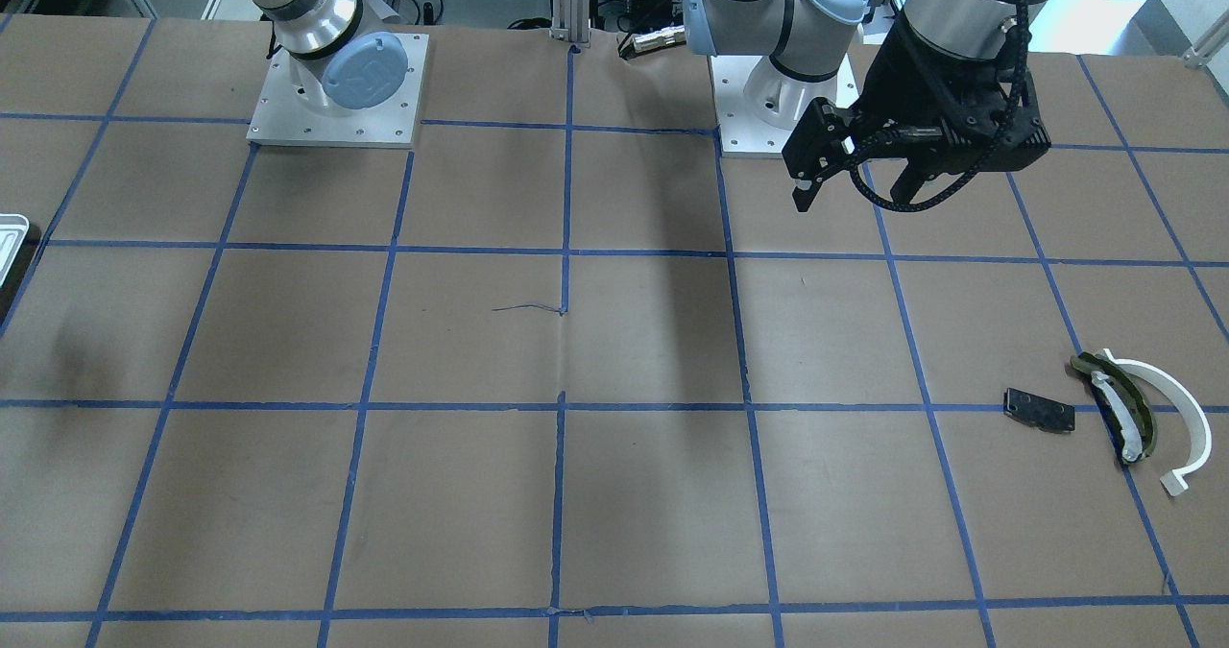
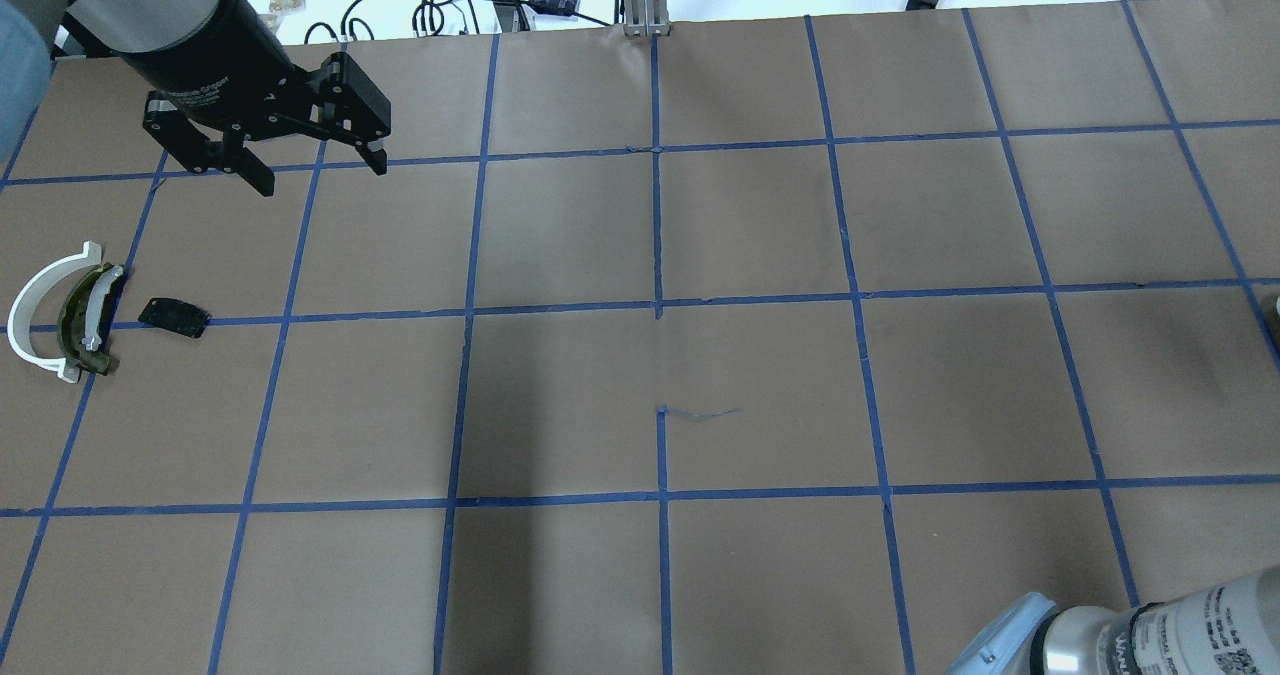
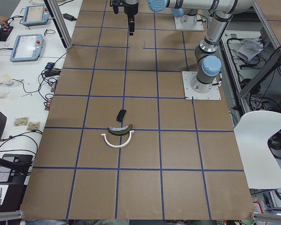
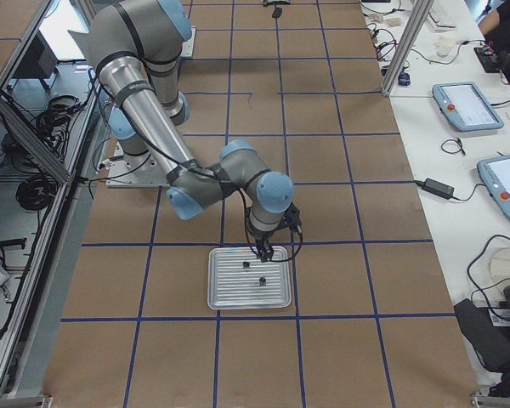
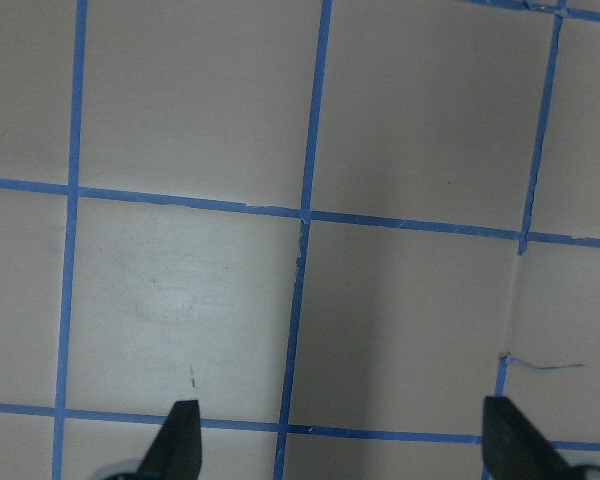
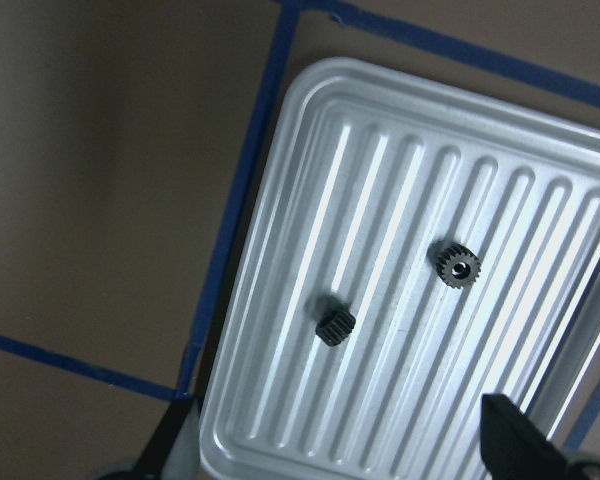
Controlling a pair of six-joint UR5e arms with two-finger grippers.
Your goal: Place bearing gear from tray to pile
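Note:
The silvery ridged tray [image 6: 380,190] fills the right wrist view and holds two small dark gears. One bearing gear [image 6: 456,267] lies flat with its bore up; the other gear [image 6: 334,326] lies on its side. My right gripper [image 6: 345,450] hangs open above the tray [image 4: 229,297], touching neither gear. The pile sits far across the table: a white half-ring [image 2: 35,305], an olive curved piece [image 2: 88,320] and a black plate [image 2: 174,316]. Beyond the pile, my left gripper [image 2: 320,173] is held above the table, open and empty.
Brown paper with a blue tape grid covers the table. The two square arm base plates [image 1: 336,91] stand at the robot's edge. Only a sliver of the tray [image 1: 10,240] shows in the front-facing view. Tablets and cables lie on the side bench [image 3: 25,47].

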